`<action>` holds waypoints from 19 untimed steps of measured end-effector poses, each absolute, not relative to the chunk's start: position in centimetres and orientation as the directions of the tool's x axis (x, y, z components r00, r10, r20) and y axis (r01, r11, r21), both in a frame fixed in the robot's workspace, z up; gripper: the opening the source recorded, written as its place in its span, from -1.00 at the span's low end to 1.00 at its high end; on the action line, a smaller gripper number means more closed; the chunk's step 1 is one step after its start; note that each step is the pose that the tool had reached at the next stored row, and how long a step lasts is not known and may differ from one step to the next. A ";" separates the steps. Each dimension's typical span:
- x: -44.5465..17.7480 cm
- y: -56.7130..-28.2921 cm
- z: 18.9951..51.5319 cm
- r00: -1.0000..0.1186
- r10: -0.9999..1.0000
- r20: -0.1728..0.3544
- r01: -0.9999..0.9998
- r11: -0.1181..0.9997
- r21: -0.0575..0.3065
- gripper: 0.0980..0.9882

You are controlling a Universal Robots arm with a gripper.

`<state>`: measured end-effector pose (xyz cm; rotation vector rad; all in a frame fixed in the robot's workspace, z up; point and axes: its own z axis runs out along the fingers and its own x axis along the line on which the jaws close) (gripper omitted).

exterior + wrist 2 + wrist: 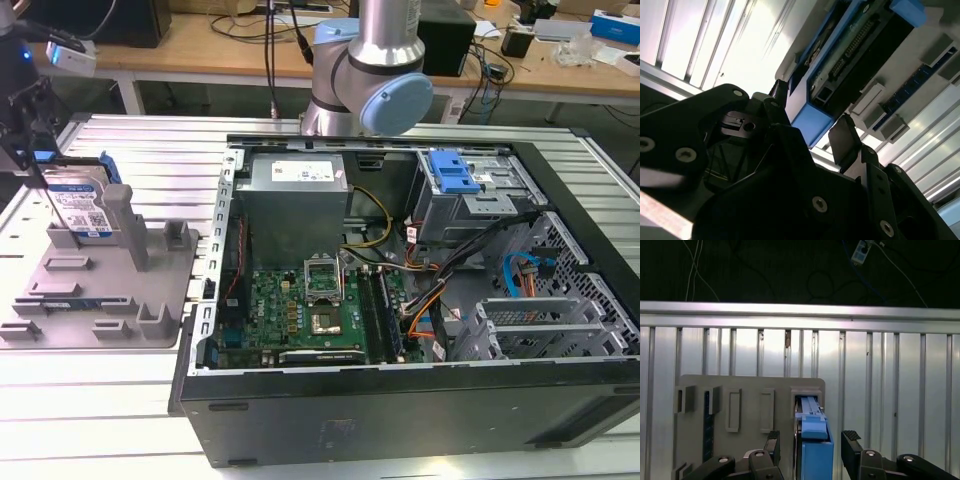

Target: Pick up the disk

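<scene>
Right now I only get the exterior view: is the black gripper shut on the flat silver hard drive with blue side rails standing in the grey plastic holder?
Observer: No. In the first wrist view the gripper is open, one finger on each side of the disk, with a gap on both sides.
Operator: Evenly spaced?
Observer: Not quite. One gap looks wider than the other there.

Even light fills the exterior view, with soft shadows inside the computer case (330, 410). In the second wrist view the ribbed table (700, 45) glares white and my pincer (812, 117) is nearly a silhouette. The first wrist view turns black beyond the table's edge.
</scene>
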<state>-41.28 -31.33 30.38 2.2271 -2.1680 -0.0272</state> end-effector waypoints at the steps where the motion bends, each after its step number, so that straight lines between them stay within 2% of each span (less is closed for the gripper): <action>1: -41.3 -31.4 30.4 0.027 -1.000 0.011 -0.999 -0.027 0.036 0.14; 12: -41.3 -31.3 30.2 0.027 -1.000 0.011 -0.999 -0.027 0.036 0.14; 13: -41.3 -31.3 30.2 0.027 -1.000 0.011 -0.999 -0.027 0.036 0.10; 14: -41.3 -31.3 30.2 0.027 -1.000 0.011 -0.999 -0.027 0.036 -0.05; 16: -41.3 -31.3 30.2 0.027 -1.000 0.011 -0.999 -0.027 0.036 -0.05; 17: -41.3 -31.3 30.2 0.027 -1.000 0.011 -0.999 -0.027 0.036 -0.21; 19: -41.3 -31.3 30.2 0.027 -1.000 0.011 -0.999 -0.027 0.036 -0.21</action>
